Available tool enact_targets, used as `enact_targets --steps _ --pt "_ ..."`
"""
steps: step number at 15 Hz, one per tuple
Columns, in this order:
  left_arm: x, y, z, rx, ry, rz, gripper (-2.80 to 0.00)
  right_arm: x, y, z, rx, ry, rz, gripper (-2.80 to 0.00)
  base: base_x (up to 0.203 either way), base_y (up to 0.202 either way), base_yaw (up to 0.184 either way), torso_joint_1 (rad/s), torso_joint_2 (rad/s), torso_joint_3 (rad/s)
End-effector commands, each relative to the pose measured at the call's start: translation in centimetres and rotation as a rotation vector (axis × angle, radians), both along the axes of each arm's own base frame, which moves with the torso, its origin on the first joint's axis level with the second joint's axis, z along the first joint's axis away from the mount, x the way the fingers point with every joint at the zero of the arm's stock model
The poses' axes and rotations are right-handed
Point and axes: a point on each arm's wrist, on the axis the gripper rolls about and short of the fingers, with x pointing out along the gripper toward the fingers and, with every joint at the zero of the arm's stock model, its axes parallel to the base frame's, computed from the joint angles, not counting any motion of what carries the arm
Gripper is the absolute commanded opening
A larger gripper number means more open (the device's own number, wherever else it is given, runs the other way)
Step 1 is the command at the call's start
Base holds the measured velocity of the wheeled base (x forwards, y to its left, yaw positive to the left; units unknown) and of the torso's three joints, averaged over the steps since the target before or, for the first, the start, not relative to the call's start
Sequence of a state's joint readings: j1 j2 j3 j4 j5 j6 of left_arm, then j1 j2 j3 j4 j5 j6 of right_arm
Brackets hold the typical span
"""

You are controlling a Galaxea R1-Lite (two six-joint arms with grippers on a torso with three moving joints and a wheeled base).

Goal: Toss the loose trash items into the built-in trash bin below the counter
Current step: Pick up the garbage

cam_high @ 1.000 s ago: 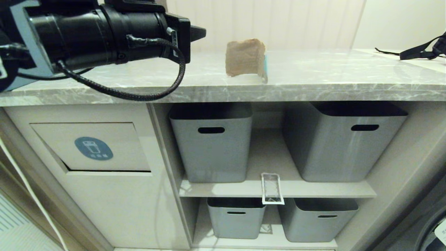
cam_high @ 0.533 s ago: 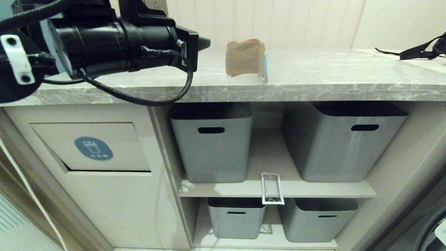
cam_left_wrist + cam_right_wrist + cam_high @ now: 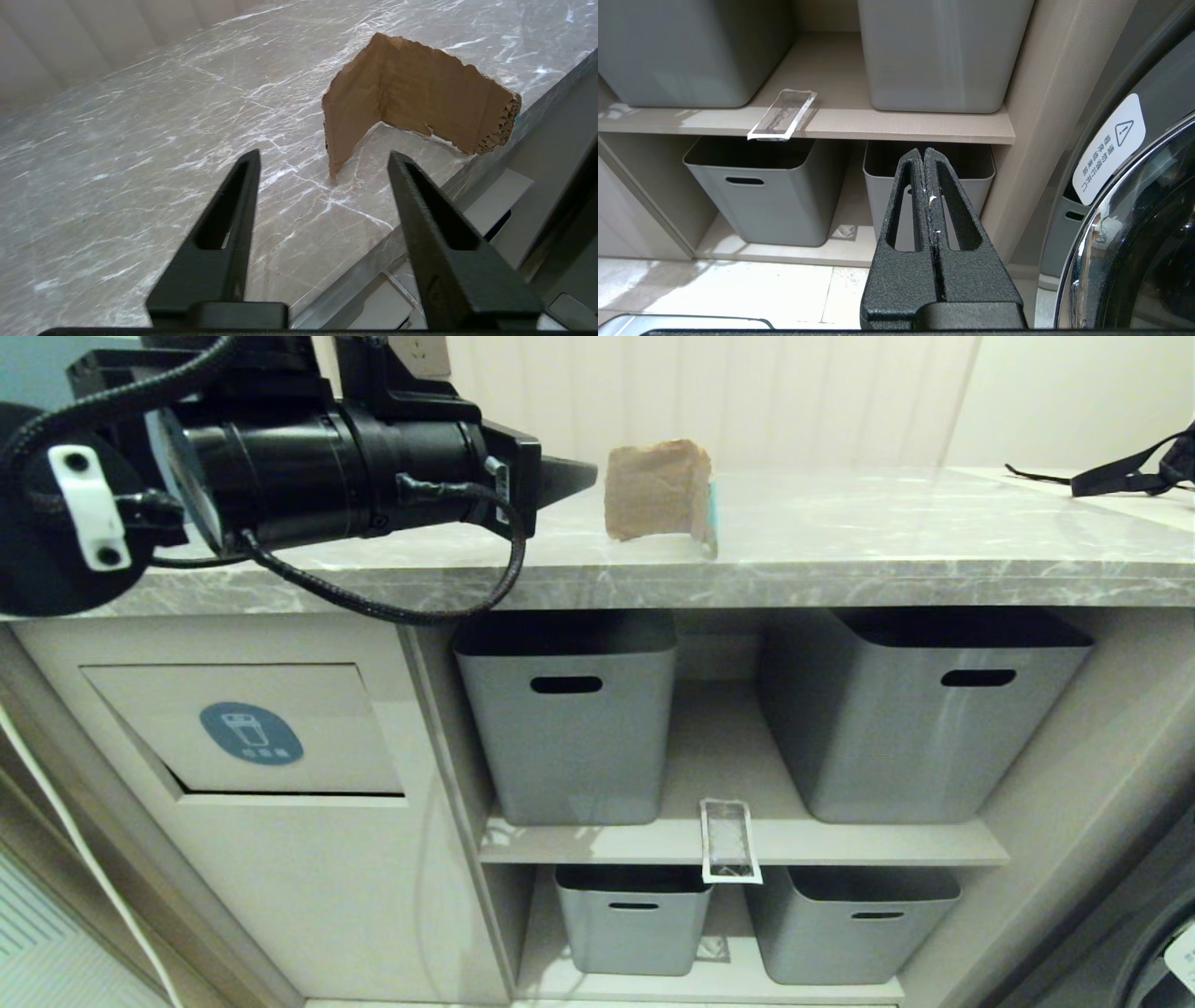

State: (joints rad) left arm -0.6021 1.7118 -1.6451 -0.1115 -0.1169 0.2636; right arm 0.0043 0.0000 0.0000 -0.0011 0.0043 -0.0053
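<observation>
Head view and left wrist view sharing cardboard piece (image 3: 658, 490)

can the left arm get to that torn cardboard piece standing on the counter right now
Probably yes. The left gripper is open and aimed at the cardboard piece, which stands folded near the front edge of the counter. Only bare marble lies between them, and nothing touches yet.

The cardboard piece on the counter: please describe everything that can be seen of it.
The cardboard piece is a torn scrap of brown corrugated board, bent into an L so it stands upright on its lower edges. Its top edge is ragged, one end shows the open fluting, and a teal face shows along its outer edge. It stands on the grey marble-look counter near the front edge. Nothing else touches it. The left gripper, open, points at it from close by, apart from it.
</observation>
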Motion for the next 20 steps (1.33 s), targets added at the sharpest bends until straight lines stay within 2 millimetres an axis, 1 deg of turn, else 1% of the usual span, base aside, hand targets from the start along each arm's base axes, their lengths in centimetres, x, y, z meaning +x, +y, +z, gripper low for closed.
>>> enact_targets --steps 1,5,7,12,15,16,20 --pt "0.9 -0.6 -0.7 0.012 0.017 -0.004 0.00 0.0 0.0 0.0 -0.001 -0.002 0.001 -2.80 0.000 0.000 0.000 0.000 0.00 0.000" --pt "3.5 -2.4 -1.7 0.018 0.025 -0.002 0.00 0.0 0.0 0.0 -0.001 -0.002 0.001 -2.80 0.000 0.000 0.000 0.000 0.00 0.000" --pt "4.5 -3.1 -2.0 0.015 0.020 -0.003 0.00 0.0 0.0 0.0 -0.001 -0.002 0.001 -2.80 0.000 0.000 0.000 0.000 0.00 0.000" --pt "6.2 -4.6 -3.1 0.021 0.027 -0.017 0.00 0.0 0.0 0.0 -0.001 -0.002 0.001 -2.80 0.000 0.000 0.000 0.000 0.00 0.000" --pt "7.0 -5.2 -3.1 0.011 0.011 -0.043 0.00 0.0 0.0 0.0 -0.001 -0.001 0.001 -2.80 0.000 0.000 0.000 0.000 0.00 0.000" --pt "7.0 -5.2 -3.0 0.009 0.006 -0.047 -2.80 0.0 0.0 0.0 -0.001 -0.001 0.001 -2.80 0.000 0.000 0.000 0.000 0.00 0.000" --pt "7.1 -5.3 -2.9 -0.003 -0.012 -0.062 -2.80 0.0 0.0 0.0 -0.001 -0.001 0.001 -2.80 0.000 0.000 0.000 0.000 0.00 0.000"
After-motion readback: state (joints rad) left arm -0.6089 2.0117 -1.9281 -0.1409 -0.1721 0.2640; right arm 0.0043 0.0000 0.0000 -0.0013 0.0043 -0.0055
